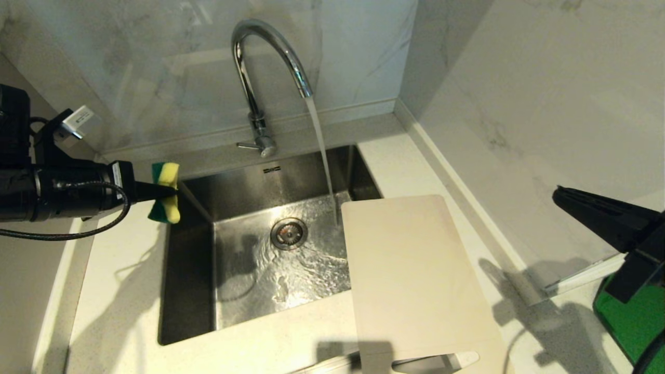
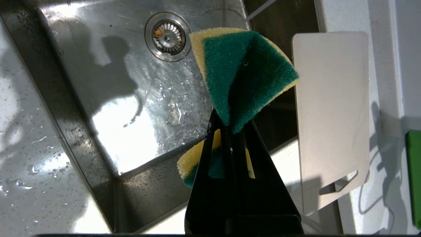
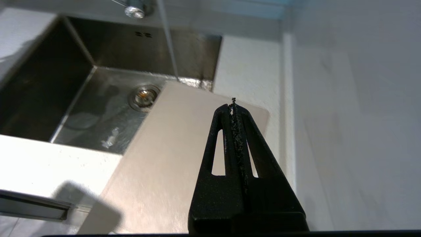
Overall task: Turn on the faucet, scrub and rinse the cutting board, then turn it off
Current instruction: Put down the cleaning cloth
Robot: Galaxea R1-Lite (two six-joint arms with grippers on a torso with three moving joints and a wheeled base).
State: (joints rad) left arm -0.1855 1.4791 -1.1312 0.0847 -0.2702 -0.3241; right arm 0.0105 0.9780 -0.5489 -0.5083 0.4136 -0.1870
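- Now left hand [image 1: 174, 192] pinches sponge [image 1: 166, 192] beside sink [image 1: 189, 291]; right hand [image 1: 558, 195] pressed together, empty.
- Faucet [image 1: 270, 62] running; cutting board [image 1: 415, 275] overhangs the sink w/o support — I reckon scrubbing could tip it.

White speckled countertop [image 1: 124, 291] around a sunken steel sink [image 1: 234, 192], beige cutting board [image 1: 415, 280] lying flat on it right of the basin, left edge overhanging the sink, green flat thing [image 1: 636, 322] at far right.

Chrome faucet [image 1: 260, 78], beige cutting board [image 1: 410, 275], yellow-and-green sponge [image 1: 165, 192], black tools, white marbled wall [image 1: 519, 104].
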